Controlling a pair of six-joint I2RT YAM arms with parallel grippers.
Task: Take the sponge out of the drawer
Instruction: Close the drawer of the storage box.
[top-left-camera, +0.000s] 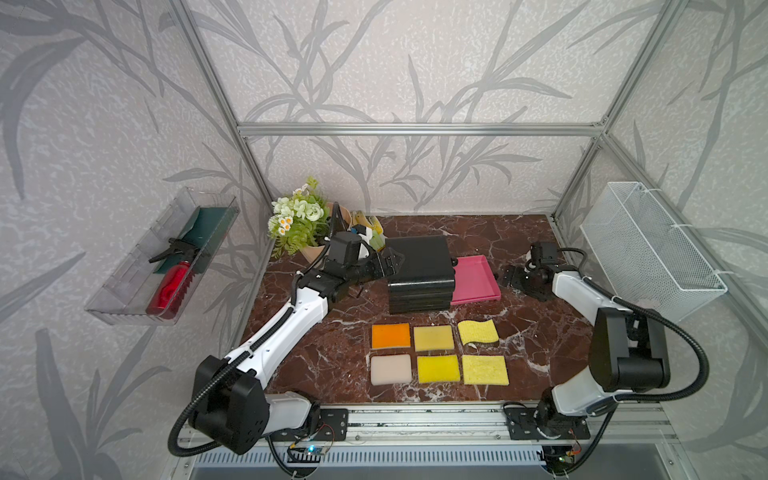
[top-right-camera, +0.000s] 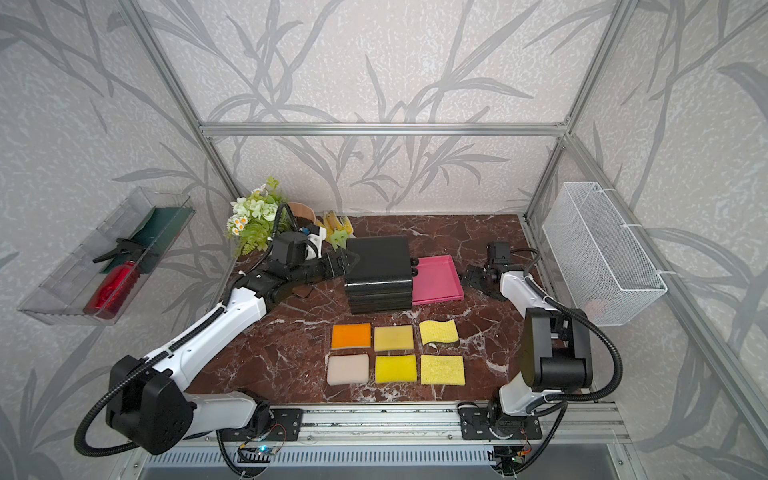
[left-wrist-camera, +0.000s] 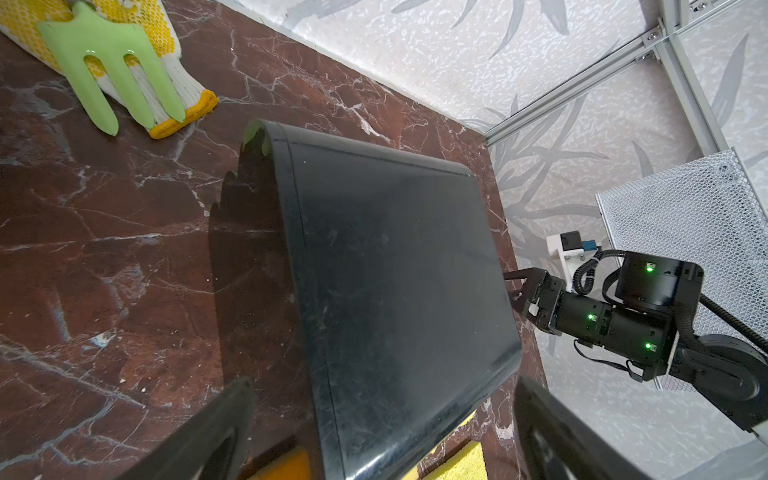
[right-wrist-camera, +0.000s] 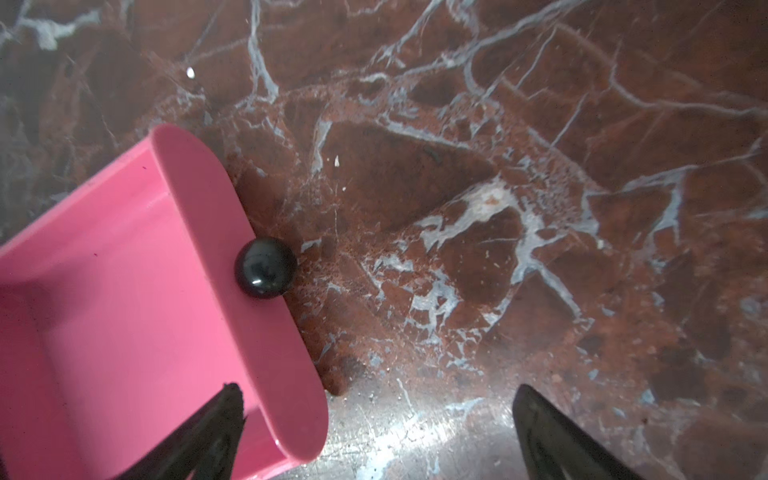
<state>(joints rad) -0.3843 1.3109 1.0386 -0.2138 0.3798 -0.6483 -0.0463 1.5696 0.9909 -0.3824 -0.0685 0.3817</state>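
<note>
**Drawer open, no sponge seen in it**

- Left gripper (top-left-camera: 395, 259): at the left top edge of the cabinet (top-left-camera: 419, 266). Jaws wide. In the left wrist view the cabinet top runs between the two fingers. Holds nothing; I cannot tell whether it touches the cabinet.
- Drawer (top-left-camera: 476, 278): pink, out to the cabinet's right, low on the table (top-left-camera: 332, 332). Its floor looks bare in both top views.
- Sponges (top-left-camera: 438, 368): six in a grid on the table in front of the cabinet, well apart from the drawer. None shows inside it.
- Right gripper (top-left-camera: 510, 277): just beside the drawer front. Jaws wide, empty. In the right wrist view one finger hangs over the front corner and the other over bare table. The knob (right-wrist-camera: 265, 267) is ahead of the fingers, not between them.

Judgement: the take-out looks done, or the sponge sits in a shut drawer. Further knobs show on the cabinet front.

To do the step well:
- Check the tray from above before reaching in.
- If another drawer must open, centre the knob between the fingers and pull straight out.
- Brace the cabinet with the left gripper so it does not slide.
</note>
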